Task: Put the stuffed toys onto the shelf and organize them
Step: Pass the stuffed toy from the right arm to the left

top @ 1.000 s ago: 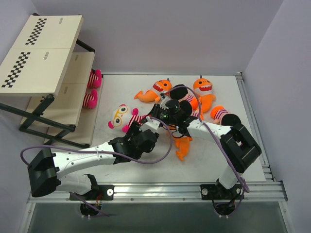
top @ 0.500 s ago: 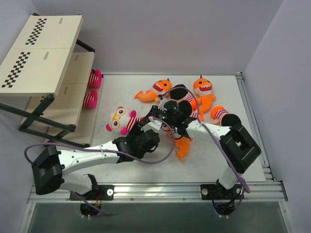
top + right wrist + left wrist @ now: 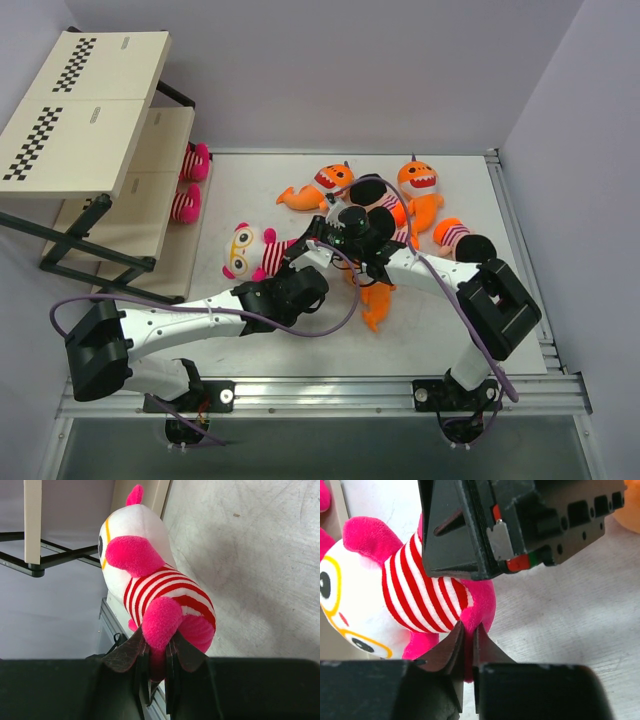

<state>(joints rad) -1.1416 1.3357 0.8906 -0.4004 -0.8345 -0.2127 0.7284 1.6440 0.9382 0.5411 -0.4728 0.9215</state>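
A second ago the left gripper (image 3: pixel 468 631) stood wide open beside the doll (image 3: pixel 246 251). Now its jaws have come almost together and pinch one pink leg, with only a sliver of gap left. The right gripper (image 3: pixel 156 647) has not changed and stays clamped tight on the other pink leg, so both arms hold the same toy by its foot end. The doll has slid a little nearer the arms' bases. Its goggle-eyed head now lies just off the lowest board of the shelf (image 3: pixel 85 100), not on it. Whether its body rests on the table (image 3: pixel 250 190) or hangs just clear of it, I cannot tell. Everything else has kept its place. Two striped dolls (image 3: pixel 193 162) sit on the shelf's lower boards. The sharks (image 3: pixel 328 183) lie at the far side of the table, with a black-headed doll (image 3: pixel 372 190) between them and a second one (image 3: pixel 462 238) off to the right. The right arm's wrist and forearm lie across this heap, covering part of the black-headed doll in the middle and most of an orange toy (image 3: pixel 377 305) under the forearm. Seen from the left wrist, the right gripper's black body fills the top of the view and hides the doll's far side.
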